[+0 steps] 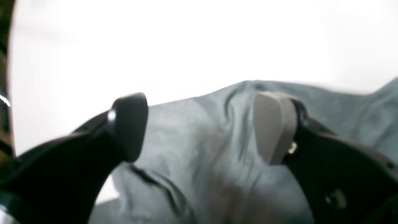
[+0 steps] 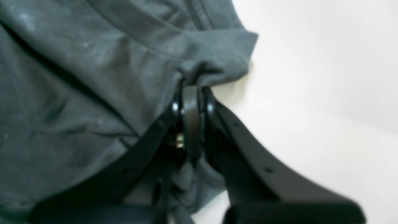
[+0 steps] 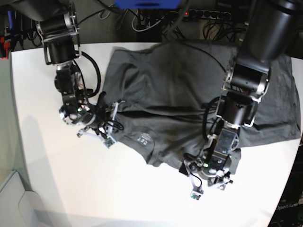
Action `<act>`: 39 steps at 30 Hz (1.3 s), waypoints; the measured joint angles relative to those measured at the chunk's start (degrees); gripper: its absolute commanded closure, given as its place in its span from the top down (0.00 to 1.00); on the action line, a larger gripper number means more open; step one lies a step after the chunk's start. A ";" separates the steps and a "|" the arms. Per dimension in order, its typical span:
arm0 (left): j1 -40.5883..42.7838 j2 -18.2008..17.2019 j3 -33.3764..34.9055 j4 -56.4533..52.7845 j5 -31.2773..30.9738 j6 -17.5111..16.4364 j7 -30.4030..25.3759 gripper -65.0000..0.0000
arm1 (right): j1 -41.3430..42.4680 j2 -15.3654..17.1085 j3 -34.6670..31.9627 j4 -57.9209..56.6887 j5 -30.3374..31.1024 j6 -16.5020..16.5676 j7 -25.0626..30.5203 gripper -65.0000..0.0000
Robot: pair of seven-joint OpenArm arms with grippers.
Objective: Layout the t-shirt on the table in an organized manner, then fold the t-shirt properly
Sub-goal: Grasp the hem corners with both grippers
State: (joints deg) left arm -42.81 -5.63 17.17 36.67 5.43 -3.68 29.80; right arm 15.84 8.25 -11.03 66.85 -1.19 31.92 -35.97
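A: On the table (image 3: 57, 184), how far along is the job?

B: Early, I judge. The t-shirt (image 3: 175, 90) lies across the far and right part of the table, dark grey, still rumpled. Its near edge is bunched and turned over, with the label side showing near the middle. It is not laid out flat yet, and no fold has been made.

A: What are the claws doing?

B: The right claw (image 2: 191, 88), at the left of the base view, is clenched on a pinch of cloth at the t-shirt's left edge, just beside a hemmed corner; the cloth puckers where the jaws meet. The left claw (image 1: 202, 124), near the t-shirt's near edge at the right, is released, its fingers (image 1: 273, 124) standing wide over a ridge of cloth. Whether they touch the cloth I cannot tell; the wrist view is blurred.

A: So what is left?

B: Nearly everything, I think: the left claw needs a hold, the t-shirt wants spreading smooth, then all the folding.
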 measured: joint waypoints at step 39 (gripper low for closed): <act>2.45 5.22 -8.61 -13.05 -1.68 0.46 -9.07 0.64 | 0.02 -0.04 -0.02 0.04 -0.04 0.00 -0.31 0.00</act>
State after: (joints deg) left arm -40.36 -0.40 8.56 23.62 3.75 -3.22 20.73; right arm 15.86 8.21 -11.05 66.89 -1.23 31.92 -36.27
